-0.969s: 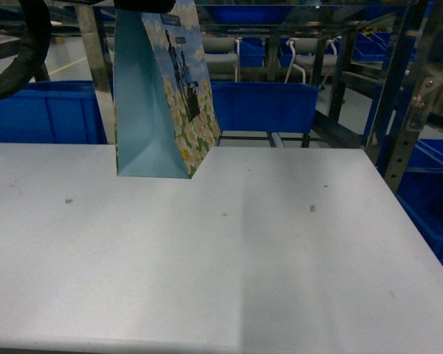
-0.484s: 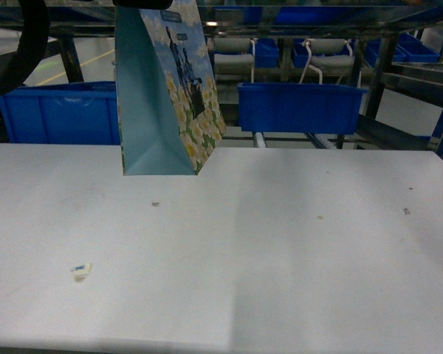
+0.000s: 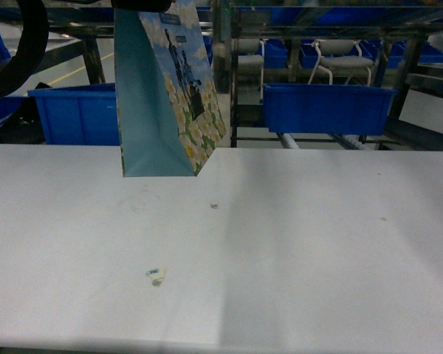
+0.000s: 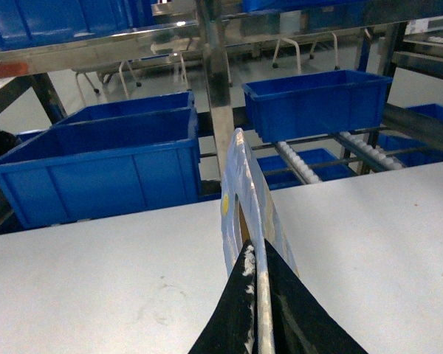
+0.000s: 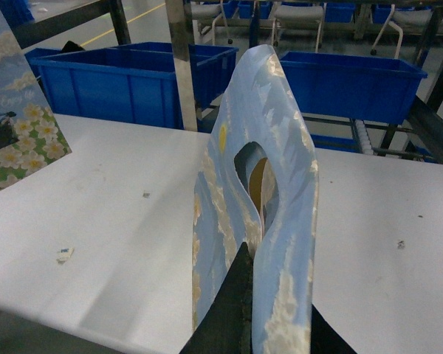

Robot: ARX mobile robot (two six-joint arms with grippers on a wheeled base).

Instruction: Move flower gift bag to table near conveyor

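Jaws pinched on flower gift bag, seemingly above table

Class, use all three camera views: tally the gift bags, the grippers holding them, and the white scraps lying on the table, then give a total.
Gift bags: 2, the flower gift bag and a second gift bag
Grippers: 2, the left gripper and the right gripper, each shut on one bag
White scraps: 1, the white scrap on the table
Total: 5

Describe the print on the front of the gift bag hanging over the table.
White-and-yellow flowers on green below, blue sky above, on the gift bag; clearest in the head view.
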